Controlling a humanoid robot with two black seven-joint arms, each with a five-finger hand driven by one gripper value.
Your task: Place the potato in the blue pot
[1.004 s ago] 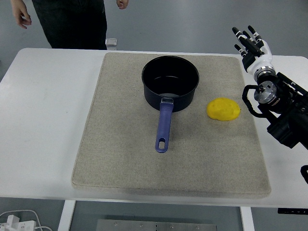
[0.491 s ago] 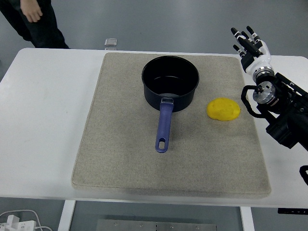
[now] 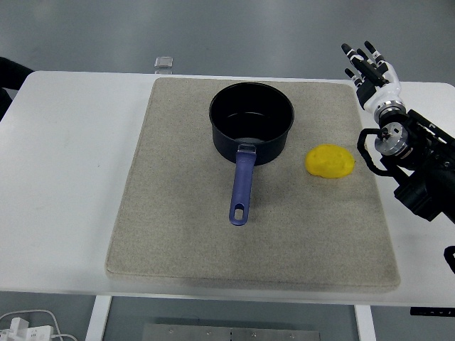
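A yellow potato (image 3: 330, 162) lies on the grey mat (image 3: 178, 213), to the right of the blue pot (image 3: 251, 121). The pot is dark inside and holds nothing; its blue handle (image 3: 242, 185) points toward the near edge. My right hand (image 3: 368, 62) is raised over the table's far right corner, beyond and to the right of the potato, with its fingers straight and spread, holding nothing. The right arm (image 3: 416, 163) comes in from the right edge. My left arm is out of view.
The mat covers the middle of the white table (image 3: 64, 177). A small grey object (image 3: 164, 62) sits at the table's far edge. A dark piece of a person's clothing (image 3: 8, 71) shows at the left edge.
The person at the top left has walked off to the left, leaving only a dark scrap at the edge. My right hand has barely shifted. Pot and potato have not moved.
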